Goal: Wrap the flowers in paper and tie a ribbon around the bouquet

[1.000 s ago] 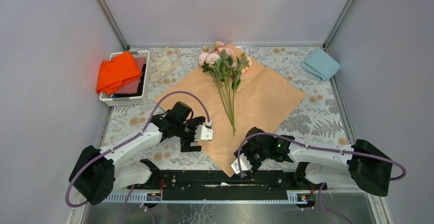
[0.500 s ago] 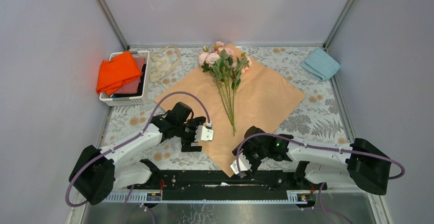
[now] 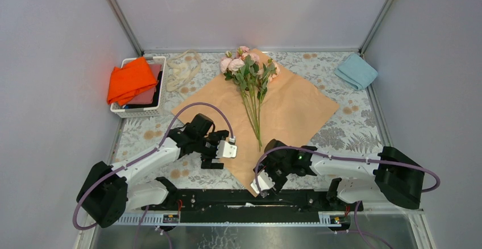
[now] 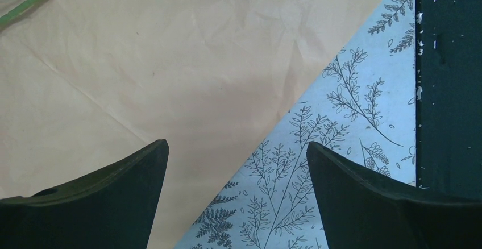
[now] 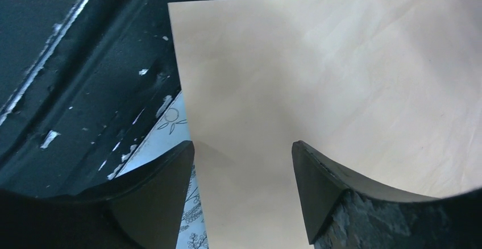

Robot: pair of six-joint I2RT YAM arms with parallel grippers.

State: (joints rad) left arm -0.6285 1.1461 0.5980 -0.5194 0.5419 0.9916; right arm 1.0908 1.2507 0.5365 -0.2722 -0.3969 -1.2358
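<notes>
The paper (image 3: 295,112) lay peach face up as a diamond on the table (image 3: 352,132). The flowers (image 3: 250,78) rested on it, blooms at the far corner and stems pointing toward the near corner. The ribbon (image 3: 181,73) lay well apart at the far left, beside the basket (image 3: 122,111). The right gripper (image 5: 243,146) hovered low over the sheet's near corner, jaws parted and empty. The left gripper (image 4: 237,142) stood spread wide over the near-left edge, holding nothing. The step in hand appeared to be picking up the near corner for the first fold. To do it well, one finger should slide under the tip and the jaws should close on the paper alone. The fold should then be carried over the stem ends without dragging the sheet or shifting the stems.
</notes>
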